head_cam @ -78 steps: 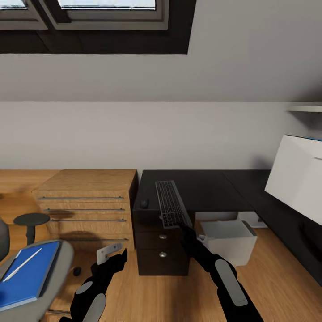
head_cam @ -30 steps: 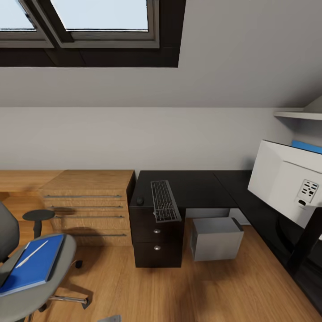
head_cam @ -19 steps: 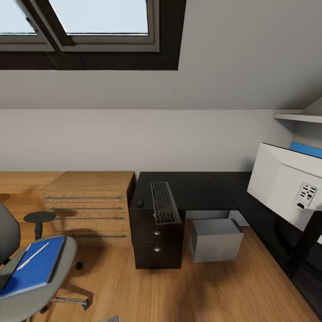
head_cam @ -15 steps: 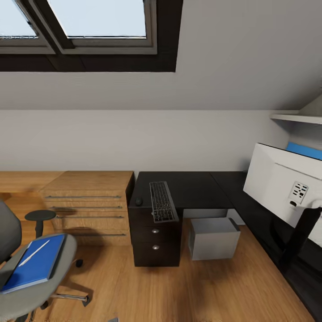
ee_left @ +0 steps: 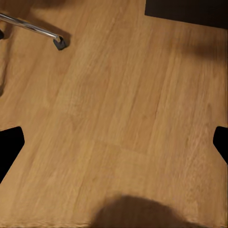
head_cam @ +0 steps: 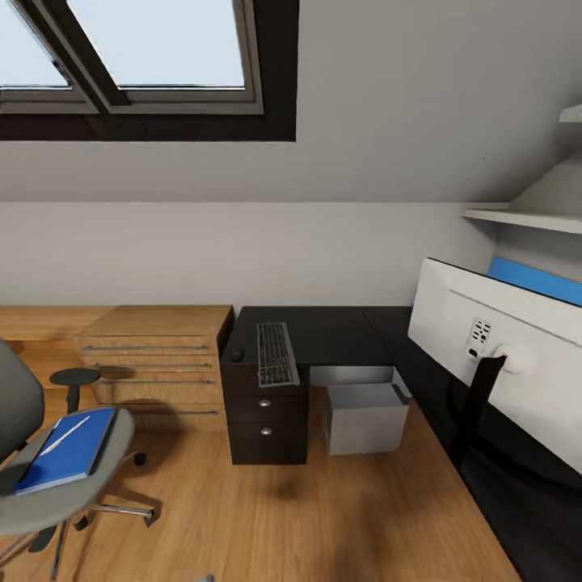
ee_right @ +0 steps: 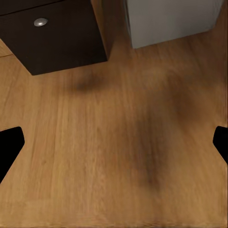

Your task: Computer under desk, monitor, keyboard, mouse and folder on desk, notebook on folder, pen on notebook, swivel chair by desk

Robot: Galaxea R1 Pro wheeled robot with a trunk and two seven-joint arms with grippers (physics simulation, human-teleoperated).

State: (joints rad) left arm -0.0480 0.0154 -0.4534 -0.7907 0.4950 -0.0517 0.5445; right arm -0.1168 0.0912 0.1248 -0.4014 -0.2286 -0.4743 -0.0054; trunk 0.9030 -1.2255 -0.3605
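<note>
The keyboard [head_cam: 276,353] lies lengthwise on the black desk [head_cam: 339,333], above the drawer unit, with the small dark mouse [head_cam: 237,354] just beside it. On the desk's right wing stands the monitor [head_cam: 501,356], its pale back towards me. The grey computer [head_cam: 365,418] sits on the floor under the desk. At the left, the swivel chair [head_cam: 56,505] carries the blue folder [head_cam: 77,461] with a white pen [head_cam: 65,435] on it. A pale sliver [head_cam: 207,577] at the bottom edge may be the notebook; too little shows. My left gripper [ee_left: 114,145] and right gripper [ee_right: 114,142] hang open over bare floor.
A light wooden drawer chest [head_cam: 153,356] adjoins the desk's left end, with the swivel chair's dark armrest [head_cam: 73,377] in front of it. A wall shelf [head_cam: 525,218] and a blue panel [head_cam: 533,279] sit behind the monitor. A chair caster [ee_left: 59,43] is near the left gripper.
The camera has drawn back and turned right, shifting everything left. My right gripper, at the keyboard's near end 2.6 s ago, has left it on the desk; both arms dropped out of the head view.
</note>
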